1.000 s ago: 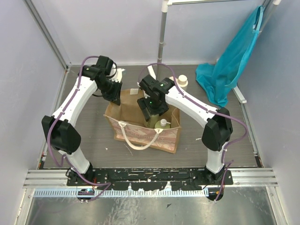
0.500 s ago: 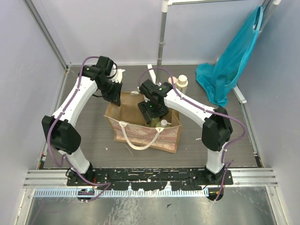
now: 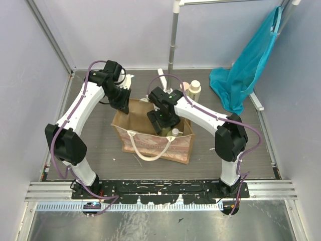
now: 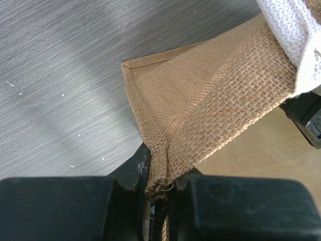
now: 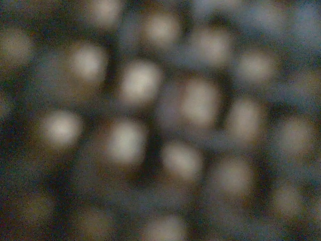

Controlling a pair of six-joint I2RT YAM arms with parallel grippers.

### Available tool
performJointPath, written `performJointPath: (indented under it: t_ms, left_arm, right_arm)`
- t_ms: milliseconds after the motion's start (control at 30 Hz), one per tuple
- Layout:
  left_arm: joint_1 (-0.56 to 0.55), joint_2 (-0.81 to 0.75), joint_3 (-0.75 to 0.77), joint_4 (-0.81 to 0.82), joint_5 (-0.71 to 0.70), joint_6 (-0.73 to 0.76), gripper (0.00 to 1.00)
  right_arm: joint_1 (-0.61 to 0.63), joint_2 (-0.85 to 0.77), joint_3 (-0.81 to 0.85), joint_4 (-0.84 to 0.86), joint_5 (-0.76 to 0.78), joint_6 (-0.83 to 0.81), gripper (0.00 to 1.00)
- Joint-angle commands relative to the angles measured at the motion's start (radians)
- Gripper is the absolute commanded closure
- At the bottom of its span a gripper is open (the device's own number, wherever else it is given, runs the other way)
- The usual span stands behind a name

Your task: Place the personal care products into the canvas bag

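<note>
The canvas bag (image 3: 155, 143) stands open in the middle of the table. My left gripper (image 3: 122, 103) is shut on its back left corner rim; in the left wrist view the burlap fold (image 4: 210, 100) is pinched at my gripper (image 4: 159, 178). My right gripper (image 3: 163, 120) reaches down into the bag with its fingers hidden. The right wrist view shows only a blurred weave. One bottle with a cream cap (image 3: 174, 133) stands inside the bag by the front right. Another bottle (image 3: 194, 89) stands on the table behind the bag.
A teal cloth (image 3: 246, 65) hangs at the back right and drapes onto the table. A metal pole (image 3: 173, 40) rises behind the bag. The bag's cream front handle (image 3: 150, 153) hangs down its front; the other handle (image 4: 291, 30) lies by the held corner.
My right gripper has moved down and sits deeper in the bag. The left arm and the bag have not moved.
</note>
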Motion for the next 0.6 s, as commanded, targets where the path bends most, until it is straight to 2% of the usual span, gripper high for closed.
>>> performJointPath:
  t_ms: [0,300,567]
  left_arm:
    - [0.014,-0.033,0.005,0.006,-0.042,0.008,1.00]
    - [0.014,-0.026,0.012,0.005,-0.041,0.011,1.00]
    - [0.014,-0.027,0.006,0.006,-0.050,0.011,1.00]
  right_arm:
    - [0.001,-0.001,0.049,-0.087,0.021,-0.014,0.18]
    - [-0.002,-0.017,0.223,-0.143,0.045,-0.004,0.00]
    - [-0.011,-0.088,0.503,-0.179,0.091,-0.045,0.00]
